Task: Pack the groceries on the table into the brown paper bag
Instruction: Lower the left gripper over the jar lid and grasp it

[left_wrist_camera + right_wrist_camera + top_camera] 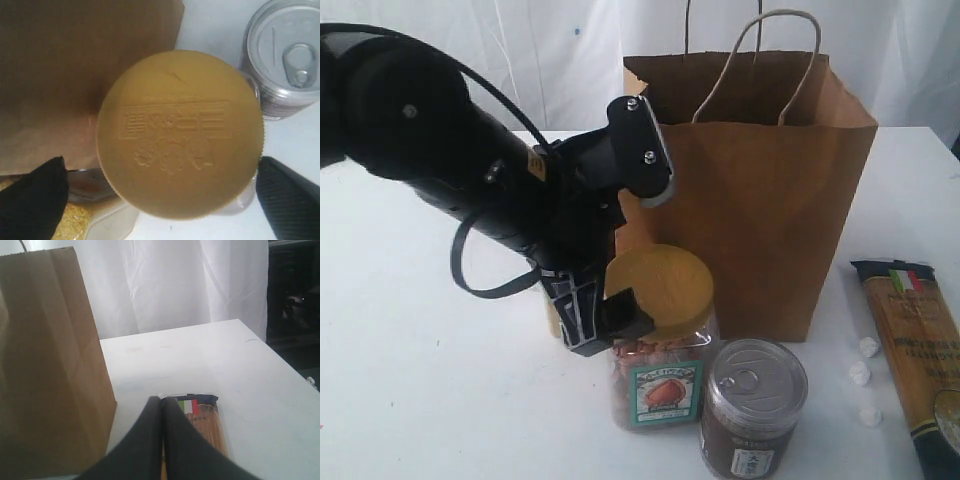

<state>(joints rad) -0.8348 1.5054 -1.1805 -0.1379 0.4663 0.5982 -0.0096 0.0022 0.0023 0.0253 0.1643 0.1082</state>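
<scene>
Clear yellow-lidded jar [660, 345] sits upright between the left gripper's [161, 200] wide-open jaws, brown paper bag [760, 200] at its 1 o'clock.

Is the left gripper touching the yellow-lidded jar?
Cannot tell. Left wrist view: the open left gripper straddles the yellow-lidded jar; one finger stands clear, the other sits right at the lid's edge.

White table [420, 400]. Jar [660, 385] standing straight under left gripper [610, 322]. Can [752, 410] upright just beside jar, a bit off gripper. Paper bag [760, 200] upright close behind gripper. Grain bottle [75, 225] low by gripper, mostly hidden. Spaghetti packet [920, 350] flat, well away from gripper, past can. Three white bits [860, 375] between can and packet.
</scene>
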